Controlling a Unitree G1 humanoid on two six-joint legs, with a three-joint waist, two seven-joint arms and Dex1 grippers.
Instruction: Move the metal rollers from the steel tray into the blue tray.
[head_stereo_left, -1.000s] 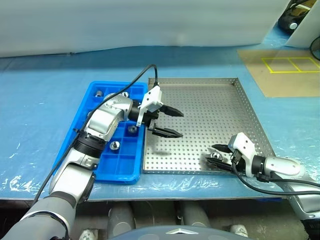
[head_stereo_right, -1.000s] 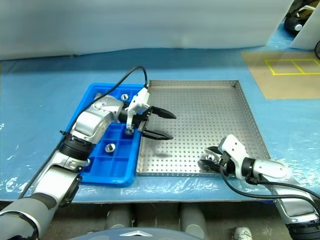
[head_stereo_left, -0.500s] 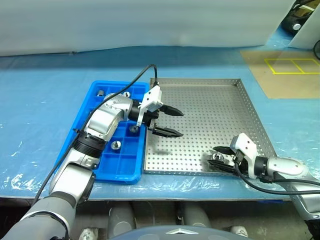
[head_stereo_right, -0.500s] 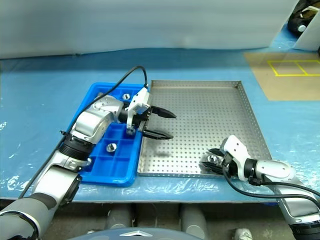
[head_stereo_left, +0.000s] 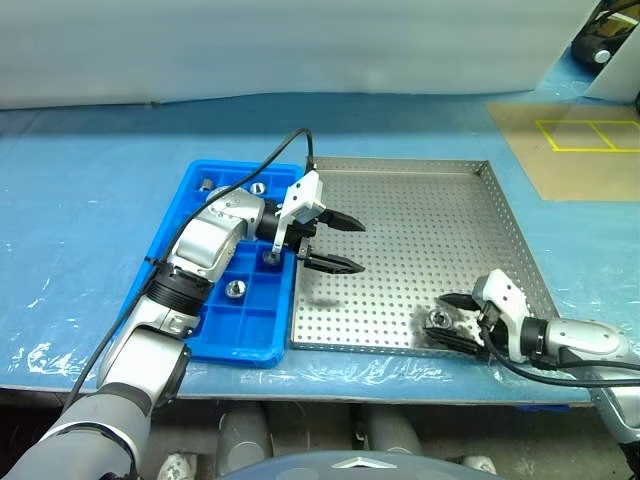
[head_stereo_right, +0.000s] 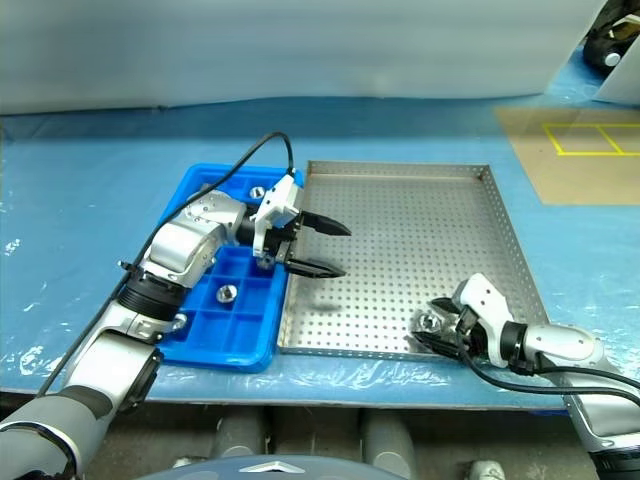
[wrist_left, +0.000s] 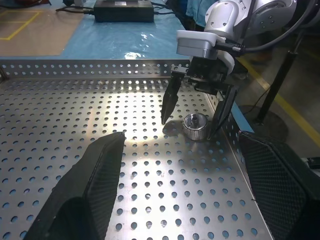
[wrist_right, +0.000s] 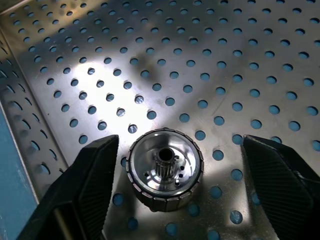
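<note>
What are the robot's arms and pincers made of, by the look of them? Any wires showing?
Both arms are rounded silver-grey shells with black bands at the joints. Each ends in a white block carrying two slim, pointed black fingers: the left gripper and the right gripper. A black cable loops loosely above the left arm, and another trails from the right wrist.

The work surface is a table (head_stereo_left: 90, 190) wrapped in wrinkled, glossy blue plastic sheeting. Two trays sit flat on it side by side with their long edges touching: the blue tray (head_stereo_left: 178, 215) on the robot's left and the steel tray (head_stereo_left: 517, 240) on its right, both near the front edge. Off at the far right corner lies a tan mat (head_stereo_left: 590, 175) marked with yellow lines.
</note>
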